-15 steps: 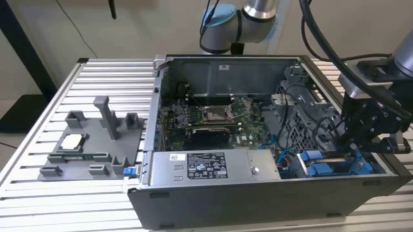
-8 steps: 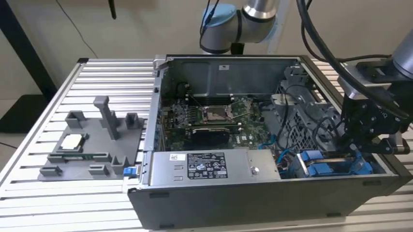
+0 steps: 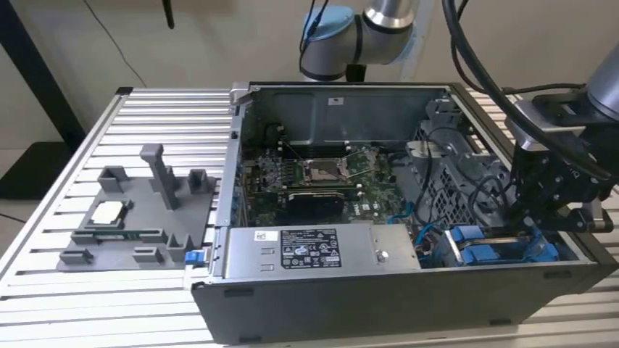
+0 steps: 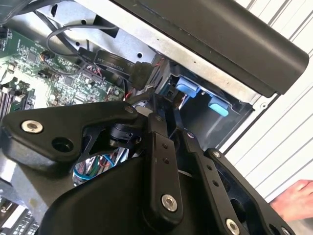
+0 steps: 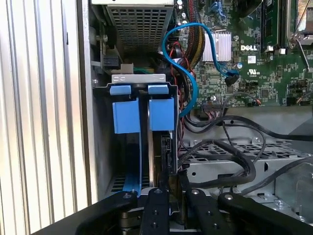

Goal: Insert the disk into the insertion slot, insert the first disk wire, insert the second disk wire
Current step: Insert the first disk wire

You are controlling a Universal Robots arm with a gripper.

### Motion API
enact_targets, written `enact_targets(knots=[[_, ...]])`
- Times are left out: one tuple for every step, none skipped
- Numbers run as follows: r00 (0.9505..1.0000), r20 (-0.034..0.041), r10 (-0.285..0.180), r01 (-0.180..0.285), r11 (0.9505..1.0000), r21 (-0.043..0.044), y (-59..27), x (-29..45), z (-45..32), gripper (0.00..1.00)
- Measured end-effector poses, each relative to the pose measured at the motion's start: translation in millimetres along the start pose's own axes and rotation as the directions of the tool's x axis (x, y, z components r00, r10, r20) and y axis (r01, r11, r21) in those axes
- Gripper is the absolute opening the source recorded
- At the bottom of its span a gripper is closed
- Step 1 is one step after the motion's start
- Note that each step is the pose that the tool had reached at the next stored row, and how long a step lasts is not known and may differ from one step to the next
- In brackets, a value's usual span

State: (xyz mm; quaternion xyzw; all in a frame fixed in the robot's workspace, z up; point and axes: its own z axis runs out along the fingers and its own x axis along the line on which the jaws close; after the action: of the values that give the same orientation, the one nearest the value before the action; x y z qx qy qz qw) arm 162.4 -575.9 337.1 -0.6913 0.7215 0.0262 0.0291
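While the disk point(image 5: 161, 115) sits on edge in the slot point(image 5: 139, 78), at the corner of the case point(image 3: 387, 304) on the exterior view's right, the first step looks done. The gripper point(image 5: 171, 178) hangs just over the disk beside loose black cables point(image 5: 234, 147). Whether it is spread or pinching anything cannot be told. Both wires appear still unseated.

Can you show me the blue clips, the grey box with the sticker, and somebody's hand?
blue clips point(image 5: 161, 113): first wrist view, flat face of one clip
grey box point(image 3: 309, 252): exterior view, on its sticker
hand point(image 4: 295, 200): second wrist view, middle of it
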Motion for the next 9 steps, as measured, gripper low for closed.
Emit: enact_targets(knots=[[1.0000,-0.0005,0.000,0.000,1.0000,0.0000,0.0,0.0,0.5,0.19],[1.0000,-0.0011,0.000,0.000,1.0000,0.0000,0.0,0.1,1.5,0.19],[1.0000,-0.0017,0.000,0.000,1.0000,0.0001,0.0,0.2,2.9,0.19],[1.0000,-0.0028,0.000,0.000,1.0000,0.0003,0.0,0.4,4.3,0.19],[1.0000,-0.0034,0.000,0.000,1.0000,0.0002,0.1,0.5,5.5,0.21],[1.0000,-0.0029,0.000,0.000,1.0000,0.0003,0.1,0.5,6.3,0.21],[1.0000,-0.0024,0.000,0.000,1.0000,0.0003,0.1,0.5,6.6,0.27],[1.0000,-0.0027,0.000,0.000,1.0000,-0.0002,0.1,0.5,5.7,0.27],[1.0000,-0.0024,0.000,0.000,1.0000,-0.0012,0.0,0.3,3.5,0.34]])
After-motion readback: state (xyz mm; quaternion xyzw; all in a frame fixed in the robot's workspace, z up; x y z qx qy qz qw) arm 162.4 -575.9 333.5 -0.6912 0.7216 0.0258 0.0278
